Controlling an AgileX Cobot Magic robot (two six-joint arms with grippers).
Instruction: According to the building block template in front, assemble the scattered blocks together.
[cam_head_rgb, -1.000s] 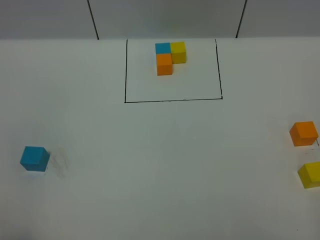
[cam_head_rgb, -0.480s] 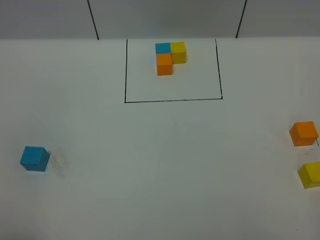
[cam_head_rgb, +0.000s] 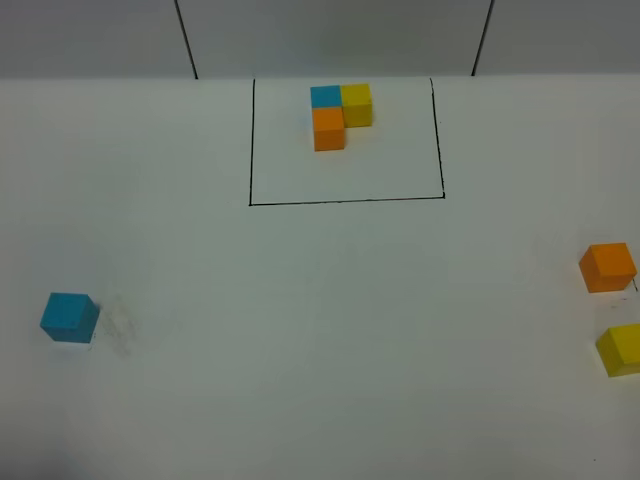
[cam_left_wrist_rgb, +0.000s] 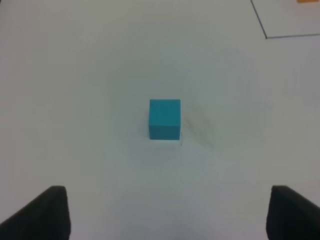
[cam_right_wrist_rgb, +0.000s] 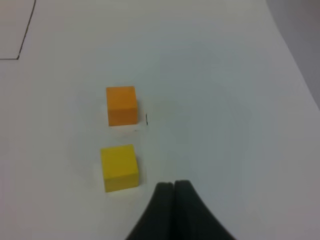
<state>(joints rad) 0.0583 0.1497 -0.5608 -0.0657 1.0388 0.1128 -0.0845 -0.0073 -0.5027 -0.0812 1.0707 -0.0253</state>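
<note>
The template (cam_head_rgb: 340, 115) is an L of blue, yellow and orange cubes inside a black drawn rectangle at the far middle of the table. A loose sky-blue cube (cam_head_rgb: 70, 317) lies at the near left. It also shows in the left wrist view (cam_left_wrist_rgb: 164, 118), ahead of my open left gripper (cam_left_wrist_rgb: 165, 212), well apart from it. A loose orange cube (cam_head_rgb: 607, 267) and a loose yellow cube (cam_head_rgb: 620, 349) lie at the right edge. In the right wrist view the orange cube (cam_right_wrist_rgb: 121, 105) and the yellow cube (cam_right_wrist_rgb: 119, 167) lie beside my shut, empty right gripper (cam_right_wrist_rgb: 174, 186).
The white table (cam_head_rgb: 330, 330) ends at a grey back wall with two thin black vertical lines (cam_head_rgb: 186, 40). In the right wrist view the table's edge (cam_right_wrist_rgb: 295, 65) runs well away from the two cubes. A corner of the drawn rectangle (cam_left_wrist_rgb: 265, 35) shows in the left wrist view.
</note>
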